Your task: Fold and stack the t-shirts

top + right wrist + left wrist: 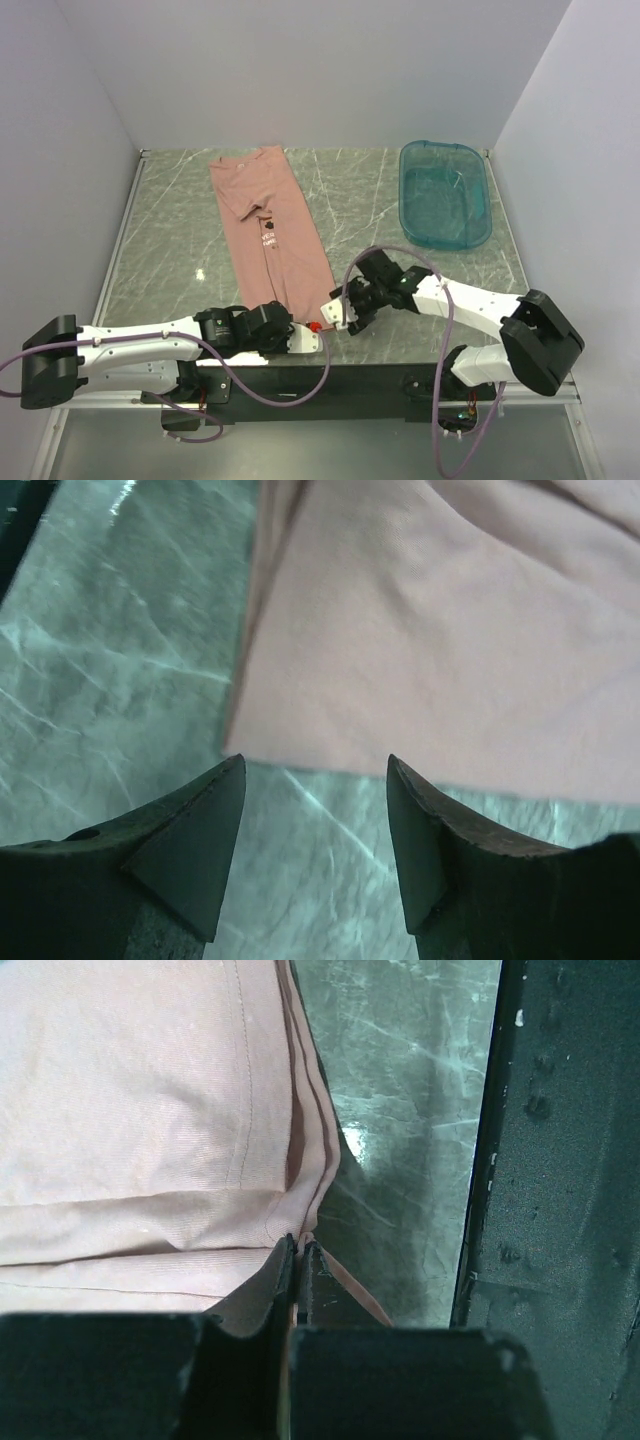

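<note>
We see the t-shirt (268, 225) folded into a long strip on the tabletop (170, 240), left of centre, running far to near. Left fingers (318, 1295) pinched tight on its near edge; right fingers (195, 840) spread wide, gripping nothing, just beside its near right corner.

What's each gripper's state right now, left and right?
Left gripper: shut on the near edge of the pink t-shirt.
Right gripper: open, holding nothing, just short of the shirt's edge.
</note>
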Tool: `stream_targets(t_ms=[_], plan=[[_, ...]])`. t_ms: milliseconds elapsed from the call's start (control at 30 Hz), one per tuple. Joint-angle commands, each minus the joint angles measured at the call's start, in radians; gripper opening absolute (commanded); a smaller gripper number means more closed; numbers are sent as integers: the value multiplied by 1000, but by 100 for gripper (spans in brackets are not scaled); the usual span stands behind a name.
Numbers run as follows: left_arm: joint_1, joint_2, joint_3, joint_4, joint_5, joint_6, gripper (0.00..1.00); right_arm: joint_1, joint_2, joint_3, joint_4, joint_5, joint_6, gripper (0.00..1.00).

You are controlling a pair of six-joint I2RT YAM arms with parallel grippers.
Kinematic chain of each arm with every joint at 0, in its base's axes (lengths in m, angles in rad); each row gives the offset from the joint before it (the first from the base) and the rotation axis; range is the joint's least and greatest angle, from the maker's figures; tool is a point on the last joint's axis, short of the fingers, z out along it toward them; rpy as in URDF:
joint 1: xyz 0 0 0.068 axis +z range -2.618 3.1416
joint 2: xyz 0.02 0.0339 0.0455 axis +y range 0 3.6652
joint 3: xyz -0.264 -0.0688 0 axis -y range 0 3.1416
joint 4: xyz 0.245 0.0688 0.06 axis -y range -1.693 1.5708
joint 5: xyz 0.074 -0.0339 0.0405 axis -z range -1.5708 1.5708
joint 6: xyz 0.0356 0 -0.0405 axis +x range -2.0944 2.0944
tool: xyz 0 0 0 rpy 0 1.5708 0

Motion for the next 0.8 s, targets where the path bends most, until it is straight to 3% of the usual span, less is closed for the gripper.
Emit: stream_targets(t_ms=[0,367,467,567,700,767], plan=[[2,6,25,7,18,8,0,73,11,-45,71,55,-68,65],[2,-3,35,-35,18,16,0,184,69,-112,264,163,-53,65],[0,-9,32,-33,21,16,0,201,91,-121,284,192,-56,56],[0,-14,29,-32,27,17,0,201,95,-120,267,197,-60,41],[2,-17,27,-32,29,20,0,202,80,-134,255,197,-74,12],[0,-20,29,-30,25,20,0,202,69,-140,253,195,-77,6]])
